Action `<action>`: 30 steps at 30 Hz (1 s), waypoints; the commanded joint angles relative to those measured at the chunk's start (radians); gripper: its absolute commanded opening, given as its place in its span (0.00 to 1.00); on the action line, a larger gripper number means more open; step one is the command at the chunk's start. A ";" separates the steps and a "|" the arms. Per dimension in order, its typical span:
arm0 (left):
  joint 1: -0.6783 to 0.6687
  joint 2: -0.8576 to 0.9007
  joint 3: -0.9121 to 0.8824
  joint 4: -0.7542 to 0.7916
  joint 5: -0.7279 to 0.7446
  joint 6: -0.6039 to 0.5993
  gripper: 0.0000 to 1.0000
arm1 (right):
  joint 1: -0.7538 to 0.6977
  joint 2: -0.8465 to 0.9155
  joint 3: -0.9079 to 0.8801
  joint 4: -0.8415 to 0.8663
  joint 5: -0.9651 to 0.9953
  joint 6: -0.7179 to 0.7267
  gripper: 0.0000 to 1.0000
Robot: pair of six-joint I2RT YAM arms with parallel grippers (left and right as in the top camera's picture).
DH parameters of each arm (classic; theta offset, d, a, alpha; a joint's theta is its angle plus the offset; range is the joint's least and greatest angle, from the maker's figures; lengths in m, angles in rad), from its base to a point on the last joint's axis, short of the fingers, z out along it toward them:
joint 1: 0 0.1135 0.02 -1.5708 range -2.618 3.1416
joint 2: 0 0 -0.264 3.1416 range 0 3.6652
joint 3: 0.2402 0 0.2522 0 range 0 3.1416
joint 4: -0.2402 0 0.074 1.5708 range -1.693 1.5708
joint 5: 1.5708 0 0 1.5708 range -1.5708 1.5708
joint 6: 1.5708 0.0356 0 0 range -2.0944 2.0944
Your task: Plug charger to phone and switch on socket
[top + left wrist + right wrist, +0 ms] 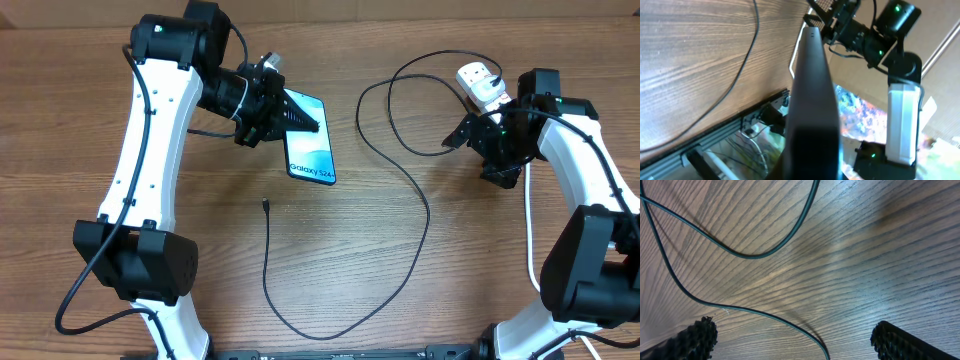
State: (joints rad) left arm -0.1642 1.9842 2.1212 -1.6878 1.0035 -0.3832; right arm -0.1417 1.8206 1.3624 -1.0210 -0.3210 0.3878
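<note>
My left gripper (283, 113) is shut on the upper end of the phone (311, 150), whose light blue screen reads "Galaxy S24". In the left wrist view the phone (812, 95) shows edge-on as a dark slab reaching away from the camera. The charger (425, 205) loops in a thin black line across the table, its connector tip (265, 205) lying free just below the phone. At the back right sits the white socket (482, 85). My right gripper (795, 342) hovers open over bare wood beside the socket, with the charger (750, 255) curving beneath its fingers (692, 340).
The socket's thick white cord (528, 235) runs down the right side beside my right arm. Both arm bases stand at the table's front corners. Beyond the table edge in the left wrist view are a metal rail (715, 142) and clutter.
</note>
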 commanded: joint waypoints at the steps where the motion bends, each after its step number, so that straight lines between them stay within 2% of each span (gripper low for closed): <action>1: -0.014 -0.022 0.012 -0.003 0.007 -0.133 0.04 | 0.000 -0.024 0.023 0.005 0.011 -0.008 1.00; 6: -0.056 -0.022 0.012 -0.002 0.027 -0.243 0.04 | 0.000 -0.024 0.023 0.021 0.011 -0.008 1.00; 30: -0.088 -0.022 0.012 -0.002 0.227 -0.222 0.04 | 0.000 -0.024 0.023 0.024 0.011 -0.008 1.00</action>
State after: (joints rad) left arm -0.2520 1.9842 2.1212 -1.6871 1.1542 -0.6075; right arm -0.1417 1.8206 1.3624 -1.0035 -0.3141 0.3878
